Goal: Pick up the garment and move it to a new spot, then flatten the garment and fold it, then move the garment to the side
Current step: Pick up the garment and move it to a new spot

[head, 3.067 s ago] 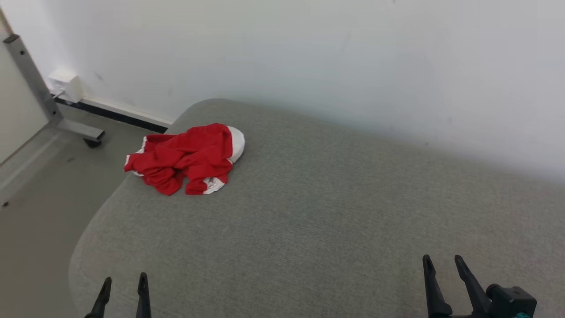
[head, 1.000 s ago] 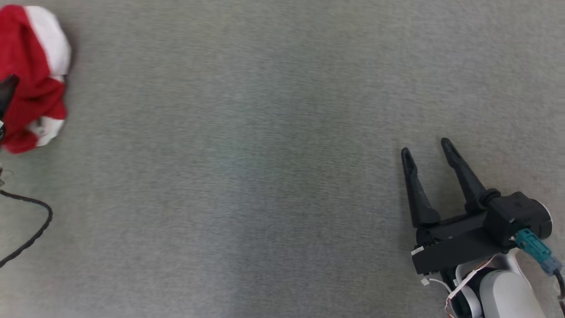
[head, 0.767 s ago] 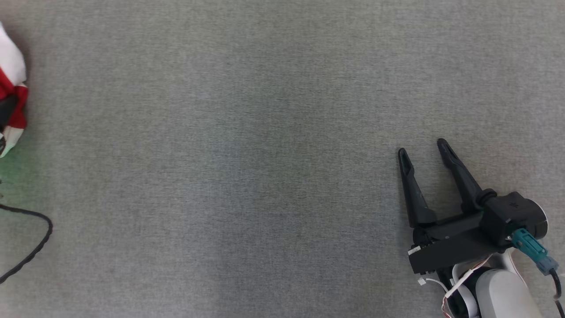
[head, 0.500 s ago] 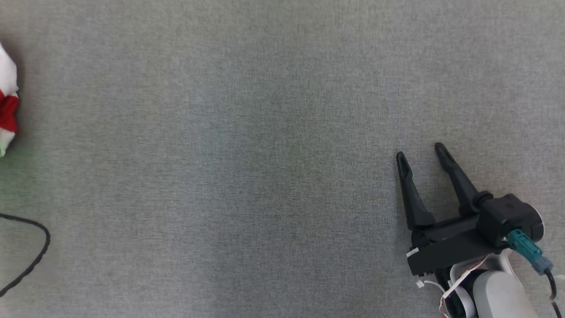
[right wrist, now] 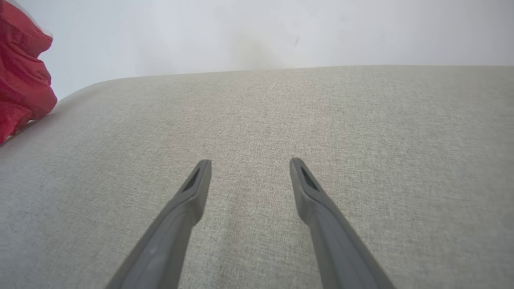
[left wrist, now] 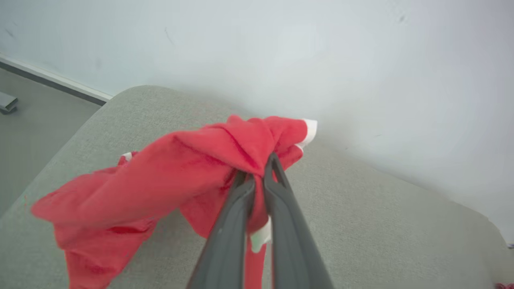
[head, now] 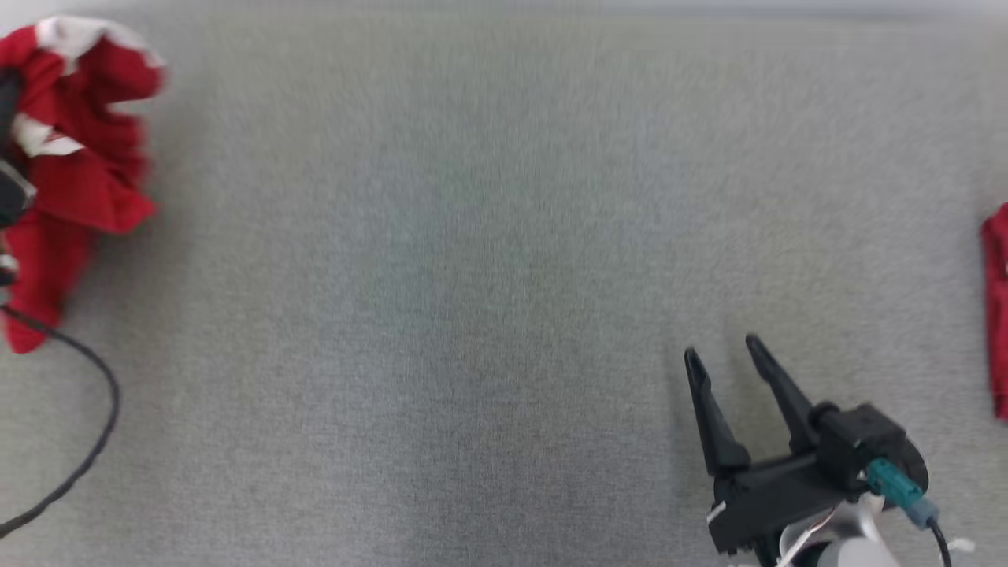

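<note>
Two dark fingers (left wrist: 229, 237) of the left gripper (left wrist: 259, 170) are pinched together on a bunched fold of the red garment (left wrist: 160, 188), near its white trim. The cloth hangs from that one point and droops off to the side (whether its lowest folds brush the tabletop (left wrist: 361, 208) I cannot tell). Gripping a gathered ridge rather than a flat edge looks like a choice for carrying, not spreading, since it holds the bundle together for the move to a new spot. That arm reaches toward the far left end of the tabletop, close to the wall (left wrist: 281, 48), with its fingers angled forward. In the head view the garment sits at the left edge, well apart from the right gripper (head: 722, 347). Its fingers stand spread and empty, low over bare grey fabric and tilted a little leftward, likely held ready to help flatten. Another red piece (head: 997, 315) shows at the right edge.
</note>
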Available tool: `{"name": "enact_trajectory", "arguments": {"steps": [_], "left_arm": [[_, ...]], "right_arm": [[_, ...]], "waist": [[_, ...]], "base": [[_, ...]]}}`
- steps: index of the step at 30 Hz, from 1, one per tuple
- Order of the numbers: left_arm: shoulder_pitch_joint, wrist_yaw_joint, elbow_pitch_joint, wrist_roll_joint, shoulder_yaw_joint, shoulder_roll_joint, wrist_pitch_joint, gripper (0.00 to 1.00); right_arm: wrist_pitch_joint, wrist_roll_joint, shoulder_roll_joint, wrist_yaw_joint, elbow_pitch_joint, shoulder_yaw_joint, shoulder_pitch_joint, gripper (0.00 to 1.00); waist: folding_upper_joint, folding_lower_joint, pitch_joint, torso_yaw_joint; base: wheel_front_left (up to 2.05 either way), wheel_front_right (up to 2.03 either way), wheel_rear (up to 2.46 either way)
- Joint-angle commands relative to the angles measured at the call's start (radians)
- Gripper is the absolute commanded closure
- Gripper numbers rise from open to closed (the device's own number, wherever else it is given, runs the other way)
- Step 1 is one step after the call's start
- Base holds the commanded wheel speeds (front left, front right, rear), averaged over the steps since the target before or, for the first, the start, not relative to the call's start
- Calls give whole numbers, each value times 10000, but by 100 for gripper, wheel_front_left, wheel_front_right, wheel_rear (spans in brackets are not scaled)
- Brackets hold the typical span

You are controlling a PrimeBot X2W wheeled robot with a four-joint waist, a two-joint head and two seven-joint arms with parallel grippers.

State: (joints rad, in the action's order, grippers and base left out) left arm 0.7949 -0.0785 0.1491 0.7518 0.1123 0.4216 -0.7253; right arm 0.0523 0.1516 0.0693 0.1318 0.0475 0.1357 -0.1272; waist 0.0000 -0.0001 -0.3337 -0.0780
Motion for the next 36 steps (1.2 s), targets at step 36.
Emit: {"name": "enact_trajectory", "arguments": {"steps": [36], "left_arm": [[-2878,120,-773,-294,-3032,-2563,767,100]], "right_arm": [[373,756,-198,-24,391,434,761,0]], "waist": [[0,1,2127,4520]], "base": [[0,0,0]]}}
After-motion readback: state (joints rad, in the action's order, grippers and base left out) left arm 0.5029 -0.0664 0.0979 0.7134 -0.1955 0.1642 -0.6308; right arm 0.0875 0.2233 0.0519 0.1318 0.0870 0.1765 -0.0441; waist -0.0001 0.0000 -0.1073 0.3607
